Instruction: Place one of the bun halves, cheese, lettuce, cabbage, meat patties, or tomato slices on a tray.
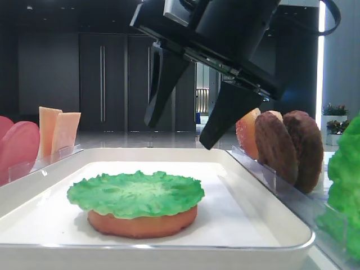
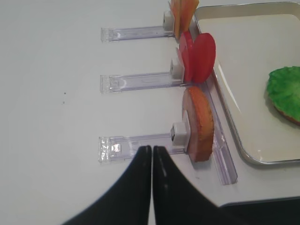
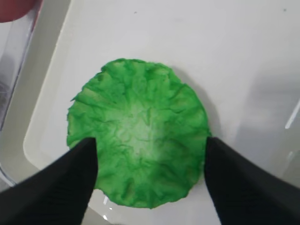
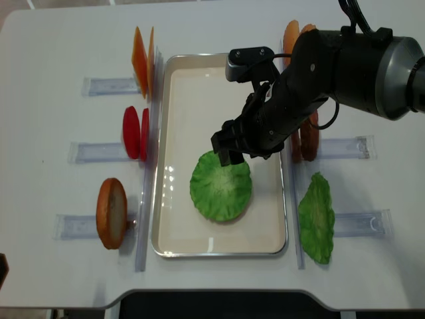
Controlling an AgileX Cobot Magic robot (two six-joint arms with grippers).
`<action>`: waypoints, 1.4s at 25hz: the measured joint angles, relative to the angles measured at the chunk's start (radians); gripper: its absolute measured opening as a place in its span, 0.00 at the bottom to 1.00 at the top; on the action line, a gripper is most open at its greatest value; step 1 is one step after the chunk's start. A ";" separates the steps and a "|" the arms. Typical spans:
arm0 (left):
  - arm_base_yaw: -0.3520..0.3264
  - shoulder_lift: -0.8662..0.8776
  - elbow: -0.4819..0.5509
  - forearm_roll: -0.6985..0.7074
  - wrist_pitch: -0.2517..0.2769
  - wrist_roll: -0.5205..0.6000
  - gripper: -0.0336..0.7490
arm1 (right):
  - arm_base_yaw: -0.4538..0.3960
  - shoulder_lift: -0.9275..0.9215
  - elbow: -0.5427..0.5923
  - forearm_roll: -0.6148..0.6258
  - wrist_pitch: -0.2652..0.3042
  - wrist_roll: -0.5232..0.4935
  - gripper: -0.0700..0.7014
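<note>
Right gripper hovers, jaws spread, over lettuce topping a bun half on the tray; left gripper jaws pressed together.

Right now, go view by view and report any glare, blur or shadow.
High exterior view: the right gripper is a dark silhouette against a dim room. Right wrist view: the fingertips are soft, the lettuce sharp. Overhead view: glare streaks on the tray. Left wrist view: evenly lit.

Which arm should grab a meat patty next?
Probably the right one. Its fingers hang open over the tray, and the patties stand just right of it. The left fingers are shut, across the tray by a bun.
</note>
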 joint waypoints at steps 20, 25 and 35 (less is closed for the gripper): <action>0.000 0.000 0.000 0.000 0.000 0.000 0.04 | 0.000 -0.062 -0.136 -0.338 0.216 0.298 0.71; 0.000 0.000 0.000 0.000 0.000 0.000 0.04 | -0.004 -0.111 -0.170 -0.441 0.289 0.337 0.71; 0.000 0.000 0.000 0.000 0.000 0.000 0.04 | -0.174 -0.180 -0.199 -0.526 0.444 0.329 0.71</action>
